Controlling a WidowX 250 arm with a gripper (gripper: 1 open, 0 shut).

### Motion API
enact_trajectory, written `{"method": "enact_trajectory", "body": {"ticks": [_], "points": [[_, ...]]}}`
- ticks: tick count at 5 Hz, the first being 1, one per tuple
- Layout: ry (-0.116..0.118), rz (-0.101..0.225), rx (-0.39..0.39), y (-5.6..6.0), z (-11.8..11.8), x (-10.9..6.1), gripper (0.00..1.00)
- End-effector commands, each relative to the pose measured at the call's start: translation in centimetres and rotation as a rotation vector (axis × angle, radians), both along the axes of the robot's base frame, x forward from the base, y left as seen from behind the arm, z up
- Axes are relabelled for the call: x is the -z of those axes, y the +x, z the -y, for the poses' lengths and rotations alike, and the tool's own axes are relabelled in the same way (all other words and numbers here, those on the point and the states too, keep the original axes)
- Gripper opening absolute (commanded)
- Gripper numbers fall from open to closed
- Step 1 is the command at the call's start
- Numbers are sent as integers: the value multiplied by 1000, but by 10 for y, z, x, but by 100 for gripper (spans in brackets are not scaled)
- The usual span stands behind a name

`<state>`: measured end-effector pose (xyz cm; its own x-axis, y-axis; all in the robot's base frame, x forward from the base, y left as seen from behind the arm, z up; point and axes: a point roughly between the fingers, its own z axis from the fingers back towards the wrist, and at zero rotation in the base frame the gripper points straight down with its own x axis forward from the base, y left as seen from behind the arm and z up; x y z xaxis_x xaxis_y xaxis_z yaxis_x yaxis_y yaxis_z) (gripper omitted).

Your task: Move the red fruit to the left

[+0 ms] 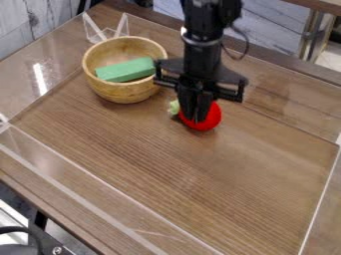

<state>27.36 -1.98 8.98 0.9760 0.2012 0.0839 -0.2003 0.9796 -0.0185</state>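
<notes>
The red fruit [204, 118] sits loose behind the tip of the hand [197, 108], whose fingers are shut together in front of it; only its lower part and a pale green stem tip show, poking out to the left of the fingers. It rests on the wooden tabletop [173, 189]. The hand points straight down from the black arm. To the hand's left, nearby but apart, stands a wooden bowl [104, 90] holding a flat green block [123, 71].
</notes>
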Motion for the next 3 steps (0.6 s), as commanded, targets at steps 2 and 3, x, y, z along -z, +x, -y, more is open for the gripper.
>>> {"method": "enact_trajectory", "body": {"ticks": [2,3], "points": [[-26,98,14,-6,-29,-55,0],[-28,93,35,-6,-34,-54,0]]}}
